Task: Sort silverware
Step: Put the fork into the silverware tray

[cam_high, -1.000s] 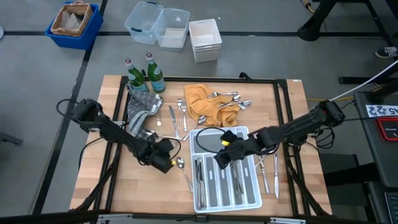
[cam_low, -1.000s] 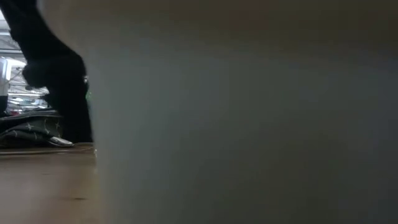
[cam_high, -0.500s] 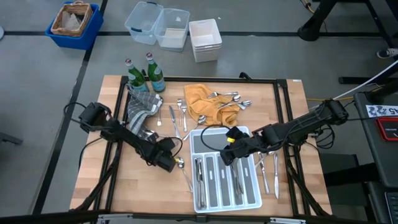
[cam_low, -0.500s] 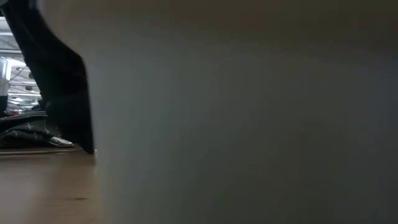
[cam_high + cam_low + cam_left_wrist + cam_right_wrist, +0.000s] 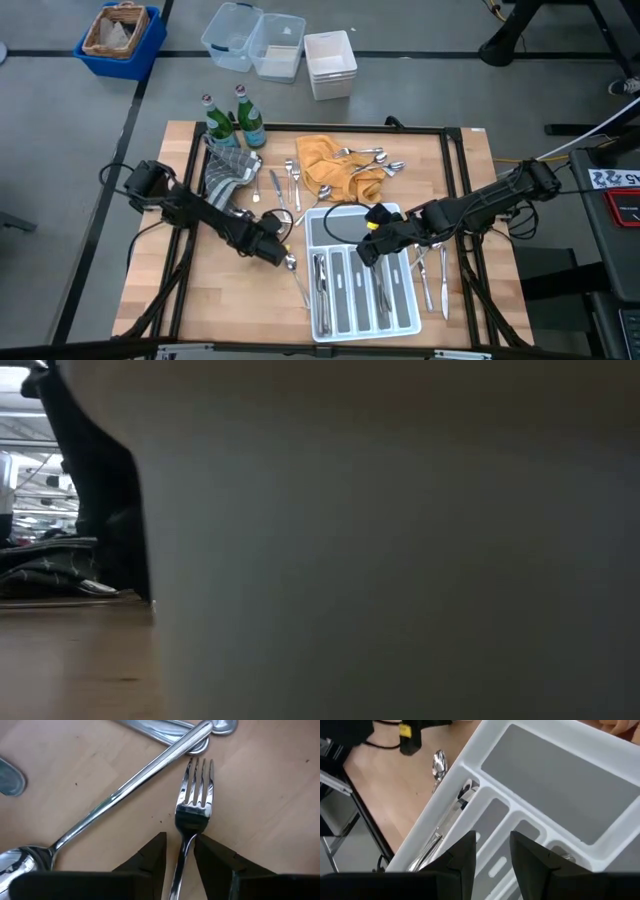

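Note:
Silverware lies loose on the wooden table. A fork [image 5: 195, 790] lies flat, tines away from my left gripper [image 5: 180, 839], which is low over it and open; its fingers stand on either side of the fork's neck with a little gap. In the high view this gripper [image 5: 272, 245] is left of the white tray [image 5: 415, 310]. A spoon [image 5: 125, 795] lies slanting beside the fork. My right gripper [image 5: 492, 837] hangs open above the tray's upper compartments [image 5: 368, 250], with nothing between its fingers. Several pieces [image 5: 320, 280] lie in the tray's slots.
More spoons [image 5: 365, 158] rest on an orange cloth [image 5: 330, 165] at the back. A spoon [image 5: 275, 185] and two knives [image 5: 433, 280] lie beside the tray. Green bottles [image 5: 228, 120] and a dark patterned cloth [image 5: 225, 175] are at the back left. The tray wall fills most of the low view.
My left gripper has gone down, rolling its wrist as it went. My right gripper has shifted a little toward the table's right over the tray. Nothing on the table has moved.

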You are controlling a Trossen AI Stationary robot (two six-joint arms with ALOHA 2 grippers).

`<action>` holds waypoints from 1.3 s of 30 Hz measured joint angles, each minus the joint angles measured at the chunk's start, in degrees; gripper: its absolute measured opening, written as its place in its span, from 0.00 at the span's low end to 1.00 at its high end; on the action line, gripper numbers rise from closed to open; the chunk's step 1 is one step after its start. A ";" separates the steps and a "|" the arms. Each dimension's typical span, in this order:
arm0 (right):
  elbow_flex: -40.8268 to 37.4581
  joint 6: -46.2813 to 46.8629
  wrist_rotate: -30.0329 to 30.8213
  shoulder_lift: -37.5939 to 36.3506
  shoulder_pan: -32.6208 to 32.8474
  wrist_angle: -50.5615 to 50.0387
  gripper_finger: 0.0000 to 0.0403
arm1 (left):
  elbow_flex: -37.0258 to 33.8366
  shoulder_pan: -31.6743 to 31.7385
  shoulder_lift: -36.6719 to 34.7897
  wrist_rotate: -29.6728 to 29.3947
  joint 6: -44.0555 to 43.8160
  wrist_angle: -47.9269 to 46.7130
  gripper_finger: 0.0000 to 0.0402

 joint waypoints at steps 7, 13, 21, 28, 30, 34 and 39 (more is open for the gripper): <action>0.00 -1.48 -1.01 -2.80 0.00 -0.47 0.30 | -0.26 1.40 -1.10 3.17 0.13 1.07 0.08; 0.00 -3.12 2.14 -6.20 0.02 -0.86 0.30 | -0.37 2.47 -1.89 4.47 -0.63 1.01 0.02; 0.00 -5.27 5.58 -9.91 0.02 -1.93 0.30 | 0.60 2.60 -3.02 4.96 -3.06 0.61 0.01; 0.00 -5.28 6.95 -10.56 0.02 -6.44 0.30 | 0.55 2.56 -7.53 6.36 -6.12 1.68 0.01; 0.00 -5.23 6.96 -10.56 0.02 -8.61 0.30 | 0.63 2.54 -9.17 6.61 -7.04 1.81 0.01; 0.00 -5.16 6.95 -10.54 0.02 -12.38 0.30 | 0.66 2.41 -12.35 7.61 -9.56 1.99 0.01; 0.00 -5.09 7.01 -10.82 0.02 -16.07 0.30 | 0.74 1.98 -16.20 9.17 -11.05 5.70 0.00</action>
